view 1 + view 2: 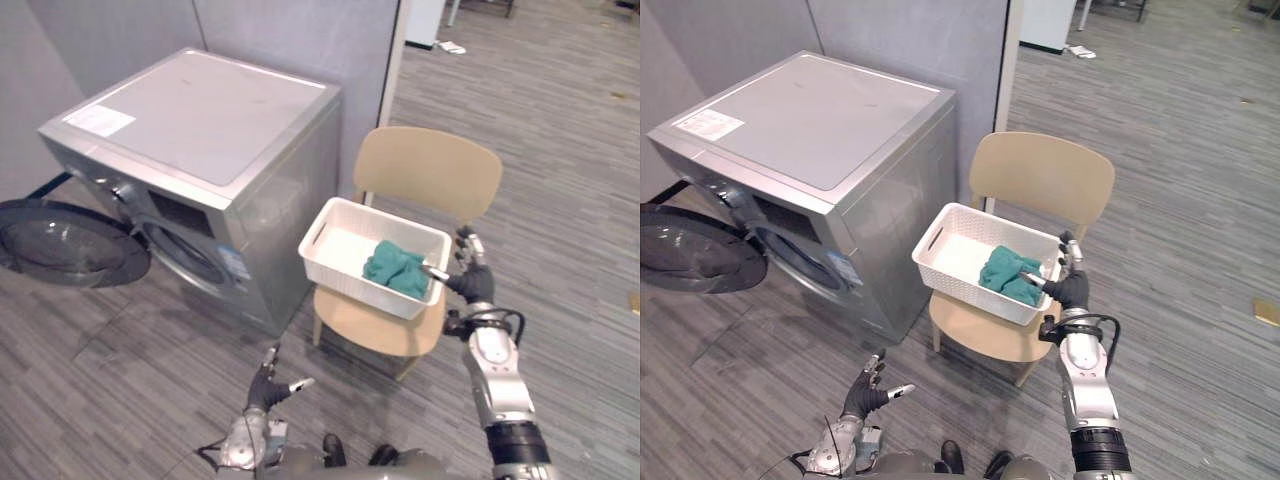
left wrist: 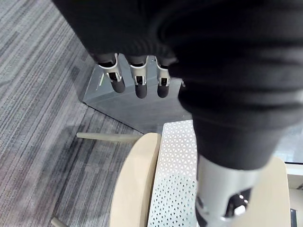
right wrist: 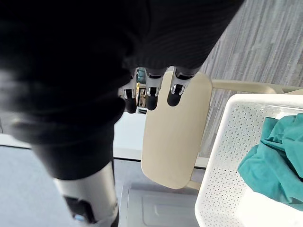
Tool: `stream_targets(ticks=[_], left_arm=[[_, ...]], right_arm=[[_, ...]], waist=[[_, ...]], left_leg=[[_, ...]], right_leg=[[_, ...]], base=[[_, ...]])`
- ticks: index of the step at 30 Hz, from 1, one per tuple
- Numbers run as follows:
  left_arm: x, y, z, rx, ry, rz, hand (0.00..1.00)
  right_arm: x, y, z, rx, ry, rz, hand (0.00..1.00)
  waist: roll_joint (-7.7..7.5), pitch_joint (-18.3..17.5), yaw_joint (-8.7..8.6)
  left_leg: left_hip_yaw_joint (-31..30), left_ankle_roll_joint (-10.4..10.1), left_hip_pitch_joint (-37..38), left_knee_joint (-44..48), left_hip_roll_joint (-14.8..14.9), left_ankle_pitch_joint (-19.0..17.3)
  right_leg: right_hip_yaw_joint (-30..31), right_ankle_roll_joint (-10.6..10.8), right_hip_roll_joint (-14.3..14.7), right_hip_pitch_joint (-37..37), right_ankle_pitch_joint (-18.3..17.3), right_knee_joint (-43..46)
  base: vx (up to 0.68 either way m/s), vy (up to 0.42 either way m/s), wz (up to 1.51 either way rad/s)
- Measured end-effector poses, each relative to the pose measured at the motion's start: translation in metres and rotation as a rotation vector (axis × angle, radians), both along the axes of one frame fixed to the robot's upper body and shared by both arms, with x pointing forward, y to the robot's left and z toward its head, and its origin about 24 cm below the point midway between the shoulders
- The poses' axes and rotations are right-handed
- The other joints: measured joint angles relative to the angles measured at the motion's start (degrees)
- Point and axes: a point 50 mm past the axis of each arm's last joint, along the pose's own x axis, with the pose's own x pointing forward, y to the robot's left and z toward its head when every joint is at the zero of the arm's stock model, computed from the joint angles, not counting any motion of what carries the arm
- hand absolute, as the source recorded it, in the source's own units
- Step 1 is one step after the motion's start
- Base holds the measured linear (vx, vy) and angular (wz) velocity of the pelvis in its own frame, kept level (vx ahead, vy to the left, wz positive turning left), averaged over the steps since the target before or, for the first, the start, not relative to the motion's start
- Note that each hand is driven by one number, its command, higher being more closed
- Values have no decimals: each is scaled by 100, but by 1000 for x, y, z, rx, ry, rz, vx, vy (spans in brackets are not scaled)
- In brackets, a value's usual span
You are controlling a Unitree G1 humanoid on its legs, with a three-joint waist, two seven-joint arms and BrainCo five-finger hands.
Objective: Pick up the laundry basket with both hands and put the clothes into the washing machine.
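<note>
The laundry basket is white perforated plastic, rectangular, with a slot handle in its short end. It sits upright across the seat of a beige chair, its left end at the seat's left edge. The clothes, a crumpled teal heap, lie in its right end. The washing machine, a silver-grey front-loader, stands just left of the chair with its round door swung wide open.

A tan chair stands on grey carpet before a grey partition.
</note>
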Motion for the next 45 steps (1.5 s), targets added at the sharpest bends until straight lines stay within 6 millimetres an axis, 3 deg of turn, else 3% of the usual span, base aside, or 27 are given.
stream_targets(ticks=[1,2,4,6,7,8,9,10,13,16,20,24,28,32,35,38,41,45], left_arm=[[1,1,0,-1,-2,9,0],[1,-1,1,-6,-6,12,0],[1,-3,1,-17,-7,14,0],[2,-6,1,-32,-13,20,0],[3,-7,2,-35,-16,21,0],[1,-9,1,-44,-13,27,0],[-2,-11,0,-57,-6,36,0],[-3,-12,-1,-64,0,42,0],[-4,-1,0,-32,-3,44,0],[-7,5,0,-17,0,57,0],[-11,6,0,-16,8,43,0],[-10,-1,1,-23,0,-2,0],[-2,-8,11,-38,-63,-24,0],[2,-9,15,-39,-85,-31,0],[8,-10,19,-39,-109,-37,0],[18,-9,30,-35,-164,-38,0],[21,-2,36,-21,-202,-17,0],[28,2,43,-11,-244,5,0]], right_arm=[[1,6,0,-18,1,27,0],[1,8,0,-25,3,35,0],[3,11,0,-31,8,45,0],[8,9,-2,-65,24,52,0],[10,7,-3,-75,33,52,0],[14,6,-4,-92,45,55,0],[18,4,-1,-112,39,60,0],[24,6,2,-124,36,70,0],[31,14,3,-138,41,115,0],[34,16,7,-182,40,129,0],[38,15,11,-289,34,123,0],[54,0,20,-427,44,98,0],[79,-17,66,-548,-48,45,0],[99,-16,101,-624,-106,35,0],[117,-25,129,-683,-111,-7,0],[127,-34,170,-742,-168,-72,0],[132,-35,196,-769,-203,-114,0],[135,-33,207,-797,-210,-121,0]], waist=[[-30,8,0],[-21,11,132],[8,-3,108],[53,-32,91],[54,-32,89],[106,-67,101],[276,-139,122],[255,-146,101],[37,-147,114],[-9,-157,120],[-25,-159,128],[-65,-94,136],[-78,413,142],[-115,777,181],[-118,1158,318],[-130,1475,467],[-182,1628,578],[-244,1795,613]], left_leg=[[2,-107,-321,684,177,-7],[-11,-3,-521,1245,564,-158],[-176,-167,-557,1337,1103,-257],[-722,-462,-428,535,1584,-77],[-850,-549,-365,283,1618,-12],[-1093,-737,-167,-337,1674,225],[-1368,-843,-33,-738,1704,728],[-1478,-1290,-2,-863,1500,728],[-1528,-1196,-41,-906,1064,679],[-1558,-1114,81,-914,827,622],[-1471,-1132,73,-1082,788,650],[-1372,-1191,62,-1538,786,977],[-1379,-1268,5,-1996,819,1386],[-1419,-1327,-250,-2340,888,1695],[-1495,-1317,-378,-2492,944,1888],[-1600,-1313,-691,-2540,1024,2044],[-1600,-1342,-828,-2664,1059,2159],[-1607,-1365,-986,-2690,1097,2178]], right_leg=[[89,-100,-16,47,193,-175],[229,-133,-24,59,284,-221],[352,-87,-43,69,319,-248],[558,86,-193,2,437,-282],[599,143,-269,-14,470,-280],[712,299,-382,-68,549,-290],[800,426,-408,-128,613,-299],[903,612,-524,-171,756,-409],[903,691,-761,56,1281,-972],[786,708,-942,243,1356,-1026],[820,841,-955,207,1437,-1172],[928,780,-948,-115,1484,-1167],[887,753,-904,-412,1534,-1050],[811,648,-825,-804,1599,-1004],[770,588,-771,-989,1637,-971],[621,517,-676,-1204,1693,-990],[612,485,-628,-1392,1719,-1018],[590,457,-567,-1507,1780,-1115]], base=[[-25,-10,-81],[-24,5,-75],[17,65,-47],[65,190,-31],[75,283,-27],[100,359,-26],[107,389,-29],[109,387,-13],[46,319,24],[-1,159,26],[-61,42,-8],[-78,-36,-15],[-100,-45,2],[-108,-51,2],[-65,-57,4],[-49,-65,11],[6,-54,-2],[20,-44,-3]])
